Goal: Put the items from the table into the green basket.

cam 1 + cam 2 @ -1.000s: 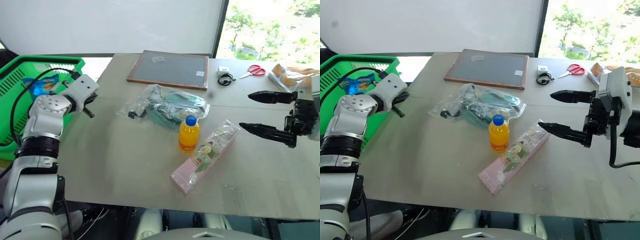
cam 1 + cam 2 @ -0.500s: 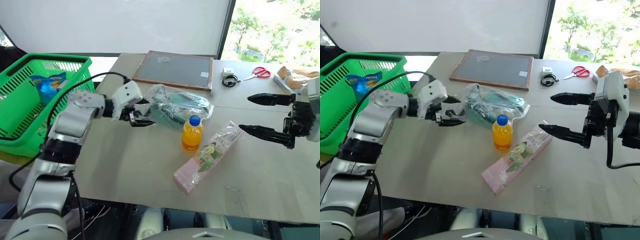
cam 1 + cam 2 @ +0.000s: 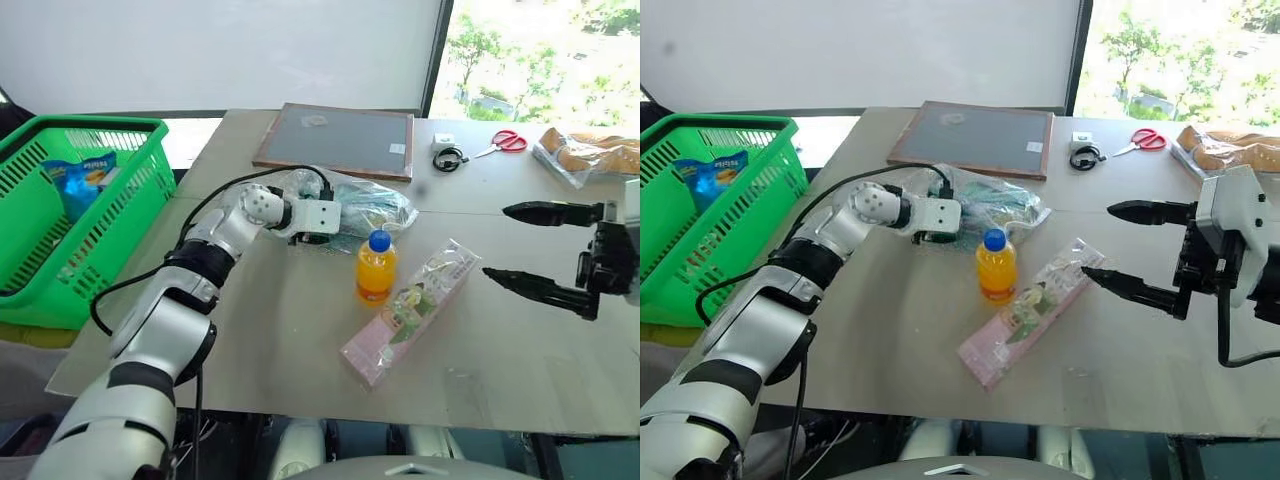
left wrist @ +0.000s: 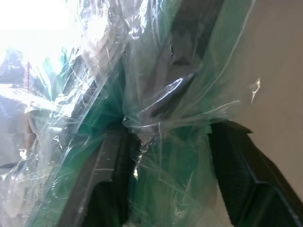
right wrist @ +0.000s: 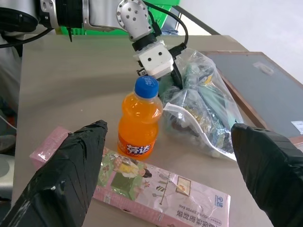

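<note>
Bag of see-through plastic [image 3: 355,205], with dark and green contents, lies on the table [image 3: 250,330] near its middle, and the left gripper [image 4: 161,156] is now pushed into its near edge. One second ago this arm was over by the green basket [image 3: 60,290], and half a second ago it was only arriving beside the bag; now it has come across and reached the bag. In the left wrist view the two black fingers [image 4: 106,179] stand on both sides of a crumpled fold of the plastic, with the film between them. They look partly closed, but I cannot say for sure that the grip is already firm.

The right gripper [image 3: 1130,250] hangs above the right part of the table with its fingers wide apart and holds nothing, the same as before.

Beside the bag stands the orange-juice bottle [image 3: 376,268], and the long pink packet [image 3: 410,310] lies just next to it. The basket is at the table's left end and holds a blue snack bag [image 3: 85,180].

I judge that the pick of the bag is starting, and the bottle and the packet remain for later.
</note>
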Controlling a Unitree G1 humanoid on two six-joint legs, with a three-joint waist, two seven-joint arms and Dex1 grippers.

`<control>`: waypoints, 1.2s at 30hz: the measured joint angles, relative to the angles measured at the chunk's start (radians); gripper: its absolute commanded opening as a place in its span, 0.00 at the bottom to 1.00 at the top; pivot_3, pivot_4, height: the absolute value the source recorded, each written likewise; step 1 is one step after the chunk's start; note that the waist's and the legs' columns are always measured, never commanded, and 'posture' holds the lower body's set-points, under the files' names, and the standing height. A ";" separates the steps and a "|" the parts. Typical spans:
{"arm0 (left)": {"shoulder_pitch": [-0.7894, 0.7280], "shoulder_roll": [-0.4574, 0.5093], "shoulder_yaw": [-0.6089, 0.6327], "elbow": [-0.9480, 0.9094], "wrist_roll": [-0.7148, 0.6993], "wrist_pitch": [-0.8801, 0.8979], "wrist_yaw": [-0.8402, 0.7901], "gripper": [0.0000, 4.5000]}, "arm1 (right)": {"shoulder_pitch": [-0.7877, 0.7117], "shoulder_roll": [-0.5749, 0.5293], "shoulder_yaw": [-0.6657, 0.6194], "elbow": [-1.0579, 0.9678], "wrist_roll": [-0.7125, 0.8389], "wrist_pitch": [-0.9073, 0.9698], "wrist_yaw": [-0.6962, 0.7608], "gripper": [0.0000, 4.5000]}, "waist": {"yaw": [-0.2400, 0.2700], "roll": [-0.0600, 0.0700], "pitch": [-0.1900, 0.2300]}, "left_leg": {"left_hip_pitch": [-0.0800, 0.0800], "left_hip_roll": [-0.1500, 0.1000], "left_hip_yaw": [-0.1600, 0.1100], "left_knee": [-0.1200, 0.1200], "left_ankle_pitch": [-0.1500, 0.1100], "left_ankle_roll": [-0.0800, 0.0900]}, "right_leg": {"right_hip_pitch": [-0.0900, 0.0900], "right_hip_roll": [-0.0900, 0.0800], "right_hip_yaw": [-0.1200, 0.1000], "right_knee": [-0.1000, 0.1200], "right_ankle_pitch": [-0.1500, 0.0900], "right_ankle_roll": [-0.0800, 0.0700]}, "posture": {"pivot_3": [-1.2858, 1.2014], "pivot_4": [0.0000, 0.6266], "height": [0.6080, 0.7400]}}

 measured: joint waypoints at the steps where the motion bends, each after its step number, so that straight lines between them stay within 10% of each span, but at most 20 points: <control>1: 0.000 0.001 0.004 0.015 0.004 -0.018 0.013 0.24 | 0.001 0.000 -0.004 -0.006 0.001 0.000 -0.003 1.00 | 0.000 0.001 -0.001 | 0.000 0.000 0.000 0.000 0.000 0.000 | 0.000 0.000 0.000 0.000 0.000 0.000 | 0.45 0.10 1.00; 4: 0.003 0.022 0.019 0.043 0.023 -0.030 0.068 0.04 | -0.002 0.010 -0.001 -0.008 -0.002 -0.003 -0.005 1.00 | -0.008 0.002 -0.001 | 0.000 0.000 0.000 0.001 0.000 0.000 | 0.000 0.000 0.000 0.001 0.000 0.000 | 0.46 0.09 1.00; 15: 0.187 0.332 0.253 -0.146 -0.009 0.184 0.104 0.04 | -0.040 0.042 0.074 0.027 -0.022 -0.049 0.007 1.00 | -0.030 -0.001 0.001 | -0.003 0.000 0.001 -0.001 0.003 -0.005 | -0.005 0.001 0.001 0.004 -0.002 0.000 | 0.50 0.06 1.00; 24: 0.318 0.318 0.433 -0.409 -0.285 0.513 -0.060 0.80 | -0.081 0.048 0.138 0.067 -0.054 -0.091 0.050 1.00 | 0.028 -0.007 -0.003 | -0.003 -0.001 0.000 0.002 0.003 -0.005 | -0.004 -0.003 -0.003 0.005 -0.001 0.000 | 0.50 0.04 1.00; 30: 0.411 0.310 0.628 -0.828 -0.721 0.966 -0.197 0.80 | -0.041 0.048 0.131 0.068 -0.067 -0.099 0.057 1.00 | 0.008 -0.003 -0.005 | -0.002 -0.001 0.000 0.001 0.003 -0.005 | -0.003 -0.001 0.000 0.006 -0.002 0.000 | 0.49 0.03 1.00; 36: 0.526 0.143 0.522 -1.044 -0.819 1.059 -0.111 0.80 | -0.014 0.048 0.099 0.039 -0.061 -0.098 0.059 1.00 | 0.021 0.001 -0.010 | 0.003 -0.001 0.000 0.002 0.003 -0.006 | 0.001 -0.001 0.000 0.010 -0.002 0.000 | 0.48 0.05 1.00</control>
